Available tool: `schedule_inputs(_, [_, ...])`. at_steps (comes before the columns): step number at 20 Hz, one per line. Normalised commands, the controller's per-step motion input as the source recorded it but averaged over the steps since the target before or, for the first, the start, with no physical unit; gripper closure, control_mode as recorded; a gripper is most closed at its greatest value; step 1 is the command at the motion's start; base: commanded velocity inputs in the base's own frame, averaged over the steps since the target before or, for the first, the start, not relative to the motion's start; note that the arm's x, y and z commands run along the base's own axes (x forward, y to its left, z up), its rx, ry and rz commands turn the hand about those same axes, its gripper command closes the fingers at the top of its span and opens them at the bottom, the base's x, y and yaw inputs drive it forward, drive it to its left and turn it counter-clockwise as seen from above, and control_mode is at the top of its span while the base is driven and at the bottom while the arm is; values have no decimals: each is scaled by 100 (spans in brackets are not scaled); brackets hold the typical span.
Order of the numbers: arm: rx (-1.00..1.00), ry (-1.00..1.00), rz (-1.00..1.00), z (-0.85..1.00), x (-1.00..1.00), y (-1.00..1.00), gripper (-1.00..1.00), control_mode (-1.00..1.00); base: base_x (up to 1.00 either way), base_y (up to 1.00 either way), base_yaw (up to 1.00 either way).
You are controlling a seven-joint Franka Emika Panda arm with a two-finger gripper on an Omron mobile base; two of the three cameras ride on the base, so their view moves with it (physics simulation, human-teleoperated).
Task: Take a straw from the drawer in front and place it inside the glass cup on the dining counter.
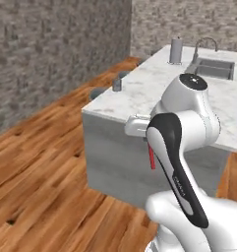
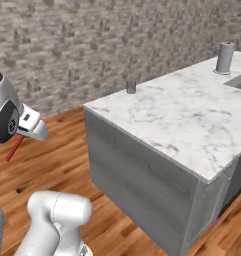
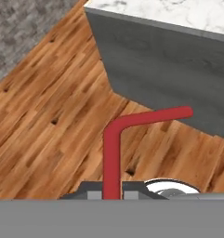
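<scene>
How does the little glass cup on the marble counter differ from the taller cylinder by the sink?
The glass cup is short and dark grey; the taller cylinder is lighter grey and much taller. The cup sits at the counter's far edge, away from the sink; the cylinder stands next to it. Both stand upright.

— What colours do you see from your side?

— My claw (image 2: pixel 36 131) is white, and the straw (image 3: pixel 114 148) in it is plain red. The dining counter (image 2: pixel 177 120) has a white marble top with grey veins over flat grey sides.

— And around it?

— The glass cup (image 2: pixel 131 87) is translucent grey. The floor (image 1: pixel 36 172) is warm brown wood planks, the wall (image 2: pixel 92 45) mottled grey brick.
</scene>
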Motion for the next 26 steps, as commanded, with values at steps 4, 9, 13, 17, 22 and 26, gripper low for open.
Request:
schedule_inputs(4, [0, 0, 0, 0, 0, 0, 100, 100, 53, 95, -59])
schedule_inputs(9, [0, 0, 0, 0, 0, 0, 100, 100, 28, 100, -55])
schedule_inputs(13, [0, 0, 0, 0, 0, 0, 100, 100, 9, 100, -52])
schedule_inputs(17, [0, 0, 0, 0, 0, 0, 100, 100, 2, 100, -54])
schedule_inputs(22, [0, 0, 0, 0, 0, 0, 100, 100, 0, 100, -55])
schedule_inputs(26, [0, 0, 0, 0, 0, 0, 100, 100, 0, 100, -55])
